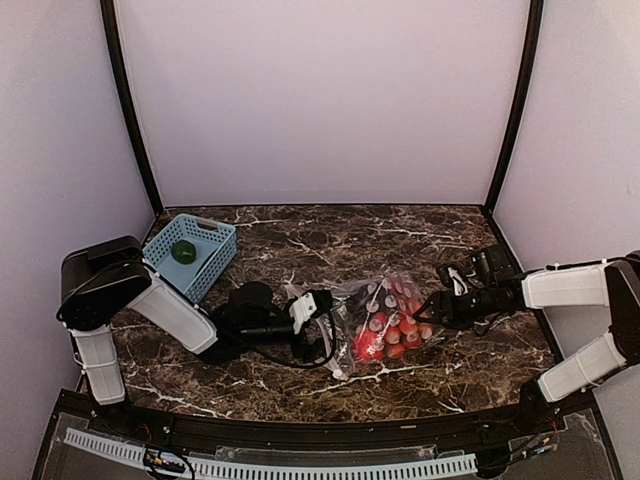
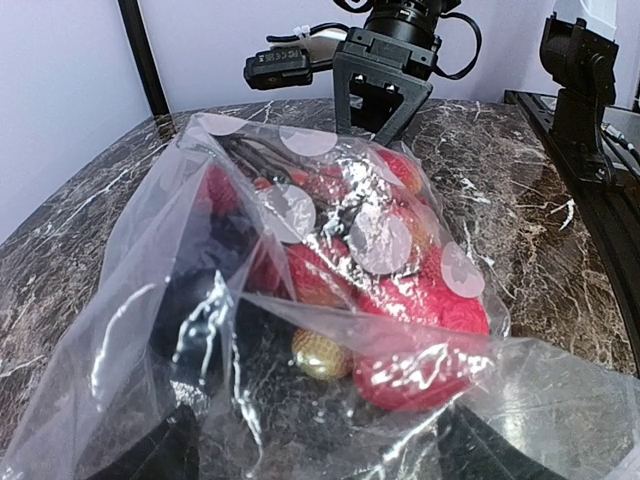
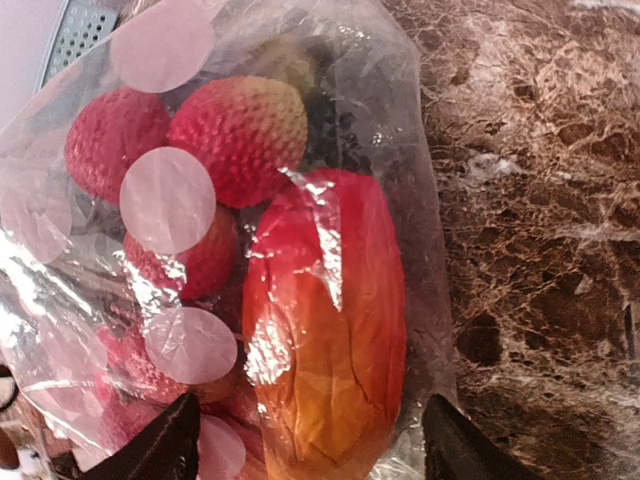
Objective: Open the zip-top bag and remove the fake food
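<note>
The zip-top bag (image 1: pixel 362 296) lies crinkled at the table's middle, printed with pale round dots. Inside it is fake food (image 1: pixel 390 335): bumpy red berries (image 2: pixel 425 300), a small golden ball (image 2: pixel 320 353), a dark shape (image 2: pixel 200 290) and a long red-orange fruit (image 3: pixel 325 320). My left gripper (image 1: pixel 325 308) is at the bag's left end, open, with loose plastic (image 2: pixel 150 260) bunched between its wide-set fingers (image 2: pixel 165 450). My right gripper (image 1: pixel 432 308) is at the bag's right end, open, its fingertips (image 3: pixel 175 440) either side of the red-orange fruit, apart from it. A pale zip strip shows at the bag's left end.
A blue lattice basket (image 1: pixel 215 262) stands at the back left with a green ball (image 1: pixel 183 252) in it. Lilac walls and black posts enclose the marble table (image 1: pixel 300 235). The right gripper's head (image 2: pixel 385 60) faces my left wrist camera from behind the bag.
</note>
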Controlling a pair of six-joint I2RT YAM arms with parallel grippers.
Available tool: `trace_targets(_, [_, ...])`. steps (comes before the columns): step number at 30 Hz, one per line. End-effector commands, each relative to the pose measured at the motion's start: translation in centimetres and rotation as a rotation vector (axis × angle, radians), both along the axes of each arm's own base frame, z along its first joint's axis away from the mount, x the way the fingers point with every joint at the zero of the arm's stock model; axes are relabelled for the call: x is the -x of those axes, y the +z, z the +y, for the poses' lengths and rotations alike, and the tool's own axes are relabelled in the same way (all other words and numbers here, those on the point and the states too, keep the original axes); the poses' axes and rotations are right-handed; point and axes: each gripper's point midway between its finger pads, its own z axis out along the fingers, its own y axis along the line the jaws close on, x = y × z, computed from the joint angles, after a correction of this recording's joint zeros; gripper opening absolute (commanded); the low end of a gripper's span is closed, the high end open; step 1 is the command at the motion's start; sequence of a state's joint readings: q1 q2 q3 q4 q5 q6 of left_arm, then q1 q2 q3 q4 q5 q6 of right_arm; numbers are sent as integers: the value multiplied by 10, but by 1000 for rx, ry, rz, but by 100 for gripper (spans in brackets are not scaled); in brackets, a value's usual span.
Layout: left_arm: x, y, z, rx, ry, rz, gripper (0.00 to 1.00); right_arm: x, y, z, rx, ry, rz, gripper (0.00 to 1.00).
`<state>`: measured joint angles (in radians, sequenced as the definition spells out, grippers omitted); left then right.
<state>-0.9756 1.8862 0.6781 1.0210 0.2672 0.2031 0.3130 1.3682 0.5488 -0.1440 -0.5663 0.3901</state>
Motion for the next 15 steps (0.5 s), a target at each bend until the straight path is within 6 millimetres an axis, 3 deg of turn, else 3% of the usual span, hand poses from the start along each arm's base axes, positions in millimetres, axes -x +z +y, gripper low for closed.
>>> trace_targets(1, [1, -5, -1, -5, 1, -4, 81, 4, 4, 12, -88, 37, 7, 62])
trace_targets(3, [0, -5, -1, -5, 3, -4, 81, 1, 13, 16, -118, 43, -13, 41])
trace_targets(10, [0, -7, 2, -8, 15, -7, 81, -5, 46, 23, -165, 68, -83, 0])
trace_targets(15, [7, -3, 0, 16, -25, -7, 84, -1, 75, 34, -225, 112, -146, 0])
